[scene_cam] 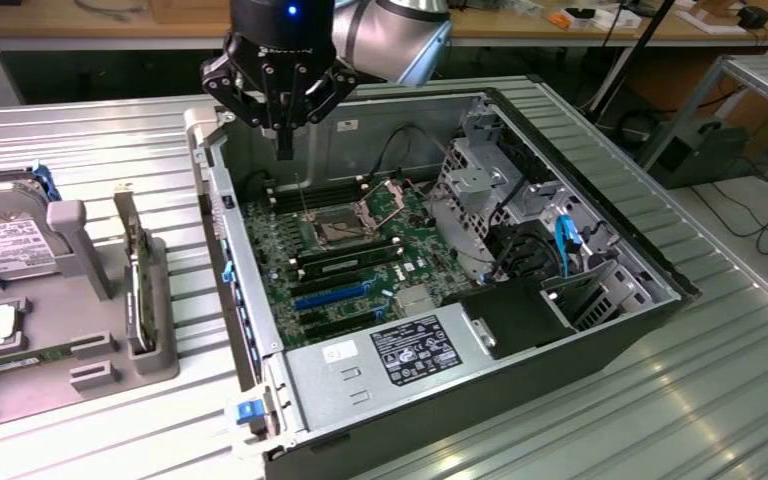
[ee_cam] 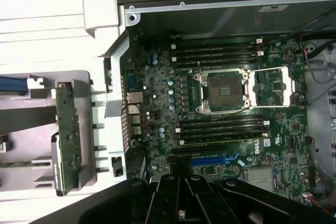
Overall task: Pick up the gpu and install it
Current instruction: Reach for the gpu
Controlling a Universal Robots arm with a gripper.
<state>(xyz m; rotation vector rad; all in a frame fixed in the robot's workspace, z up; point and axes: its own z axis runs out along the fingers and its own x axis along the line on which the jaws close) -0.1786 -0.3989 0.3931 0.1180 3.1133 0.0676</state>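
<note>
Gripper: you have it (scene_cam: 284,148) hanging over the motherboard in the computer case (scene_cam: 598,330). Its fingers are clenched together and grasp nothing.
Gpu: the gpu (scene_cam: 135,275) stands on its long edge in a slot of the grey holder (scene_cam: 157,350). It is outside the case on the exterior view's left, well apart from the gripper. The wrist view shows you its green side (ee_cam: 67,129).
Edges: the case's upright metal side wall (scene_cam: 231,270) runs between the holder and the motherboard (scene_cam: 344,260).
Open room: the case lies on its side, open upward. The blue slot (scene_cam: 335,293) lies uncovered near the labelled power box (scene_cam: 398,350).
Neighbour: a hard drive (scene_cam: 4,250) sits beside the gpu, farther from the case.
</note>
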